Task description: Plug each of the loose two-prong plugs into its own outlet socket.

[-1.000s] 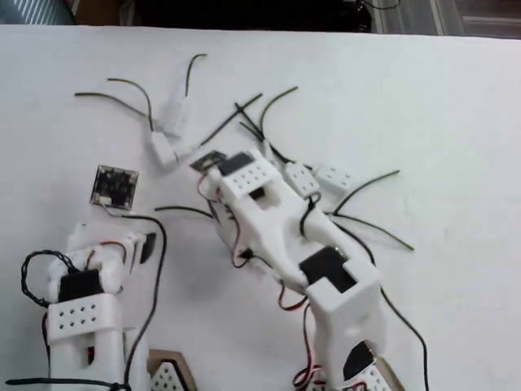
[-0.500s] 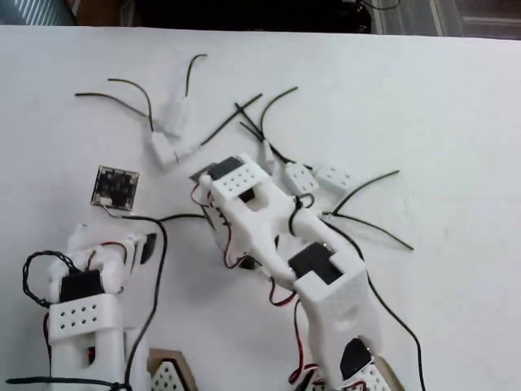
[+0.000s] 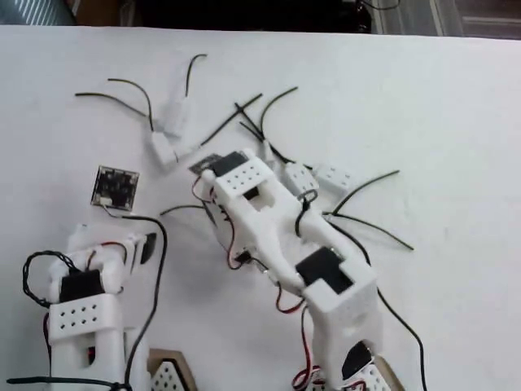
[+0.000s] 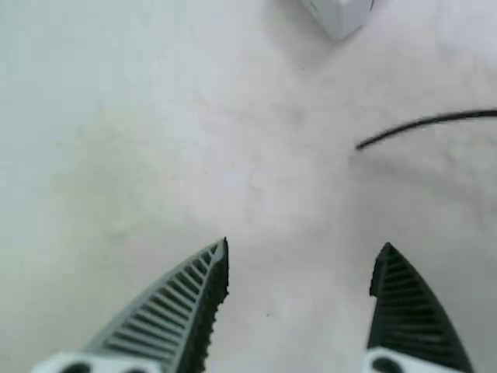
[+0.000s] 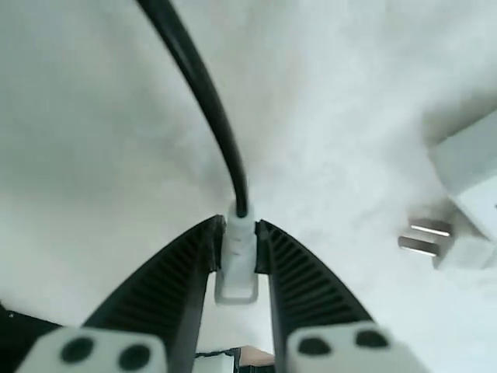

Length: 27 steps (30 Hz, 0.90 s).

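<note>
A plug (image 5: 235,268) sits between the fingers of the right gripper (image 5: 239,227), its cord (image 5: 203,97) running ahead. A second plug (image 5: 454,233) lies near its side. Two outlet sockets (image 3: 299,179) lie to its right.

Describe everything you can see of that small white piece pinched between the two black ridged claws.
It is a white plug, small, smooth and plastic-looking, with a rounded near end. A black cord leaves its far end and curves away over the table. The right gripper is shut on it, its ridged black fingers pressing both sides. Its prongs are hidden, so I cannot tell which way they face, nor whether it rests on the table or hangs just above it.
</note>
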Motion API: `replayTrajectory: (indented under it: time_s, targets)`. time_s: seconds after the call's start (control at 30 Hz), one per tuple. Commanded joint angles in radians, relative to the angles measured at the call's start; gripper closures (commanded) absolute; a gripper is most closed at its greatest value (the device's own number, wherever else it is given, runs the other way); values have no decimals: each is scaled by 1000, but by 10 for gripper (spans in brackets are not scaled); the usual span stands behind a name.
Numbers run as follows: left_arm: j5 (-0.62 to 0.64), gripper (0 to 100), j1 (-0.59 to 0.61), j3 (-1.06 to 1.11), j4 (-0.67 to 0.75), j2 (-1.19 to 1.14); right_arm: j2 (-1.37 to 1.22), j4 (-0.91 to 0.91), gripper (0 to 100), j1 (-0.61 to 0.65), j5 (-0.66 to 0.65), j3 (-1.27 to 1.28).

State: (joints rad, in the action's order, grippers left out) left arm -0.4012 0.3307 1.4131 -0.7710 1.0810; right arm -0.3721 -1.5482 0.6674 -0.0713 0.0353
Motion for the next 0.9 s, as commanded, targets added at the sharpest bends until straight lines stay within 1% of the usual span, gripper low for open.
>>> replayTrajectory:
  time_s: [0.0, 0.1, 0.17, 0.4, 0.57, 0.6, 0.77, 0.87]
  targets:
    - [-12, 710, 13, 0, 21, 18, 104, 84, 981, 8, 9, 46]
    - [-12, 710, 13, 0, 21, 18, 97, 216, 981, 8, 9, 121]
    - [-12, 710, 13, 0, 21, 18, 84, 252, 978, 8, 9, 144]
    - [-12, 710, 13, 0, 21, 18, 71, 252, 975, 8, 11, 140]
    - [-12, 710, 13, 0, 21, 18, 71, 196, 885, 8, 61, 117]
    - [-12, 710, 13, 0, 21, 18, 71, 179, 879, 8, 60, 104]
    - [-14, 710, 13, 0, 21, 18, 68, 154, 881, 5, 61, 81]
    - [-14, 710, 13, 0, 21, 18, 62, 159, 915, 5, 60, 83]
